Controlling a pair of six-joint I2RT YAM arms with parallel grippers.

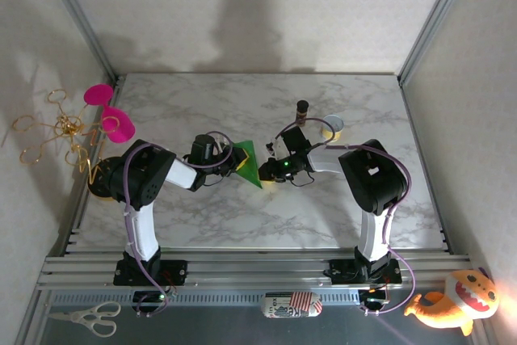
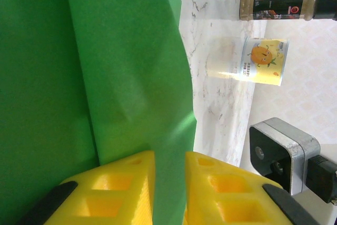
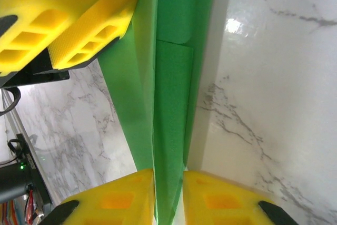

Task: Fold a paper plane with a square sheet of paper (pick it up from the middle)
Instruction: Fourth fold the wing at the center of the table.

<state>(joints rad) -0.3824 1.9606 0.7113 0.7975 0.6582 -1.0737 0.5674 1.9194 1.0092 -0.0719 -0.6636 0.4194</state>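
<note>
Nearest me, at mid tabletop (image 1: 266, 216), the sheet of paper (image 1: 249, 163) is a folded green triangle, its point toward the arm bases. My left fingers (image 2: 118, 183) are part open at the paper's left side. My right fingers (image 3: 118, 198) are part open around its right edge, near the point. Beyond the paper to its right stands a cup (image 1: 332, 125) with an orange printed on it. A little nearer to the paper stands a dark-capped spice bottle (image 1: 302, 109).
</note>
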